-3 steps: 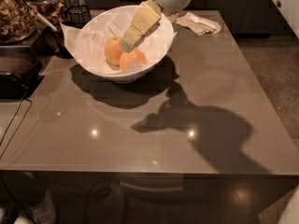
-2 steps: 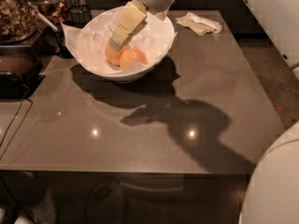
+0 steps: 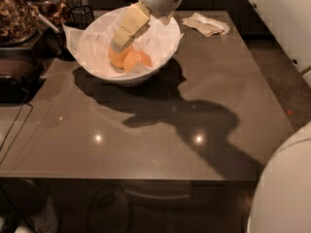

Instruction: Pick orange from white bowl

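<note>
— How does it look from where you stand?
— Nearest us the arm's shadow (image 3: pixel 204 125) lies across the table (image 3: pixel 121 149); further on, toward the far left corner, sits the white bowl (image 3: pixel 146 75), lined with crumpled paper (image 3: pixel 92 47); the orange (image 3: pixel 138 59) lies near its middle, touching a paler fruit (image 3: pixel 116 60) on its left.
— And the gripper?
— The gripper (image 3: pixel 116 45) slants down into the bowl from the far side; its tip is right over the paler fruit, just beside the orange; how wide it stands I cannot tell, nor whether it has hold of anything; both fruits look to be resting on the paper.
— Will the orange be awkward?
— I'd guess not; it's firm, of middling weight, and should bear a fair squeeze; but the skin is smooth and it's round, so it may roll on that paper or slip out; best taken from above across its widest part, though the side against its neighbour looks tight.
— Anything beyond?
— A crumpled napkin (image 3: pixel 209 24) by the far right corner; well apart.
</note>
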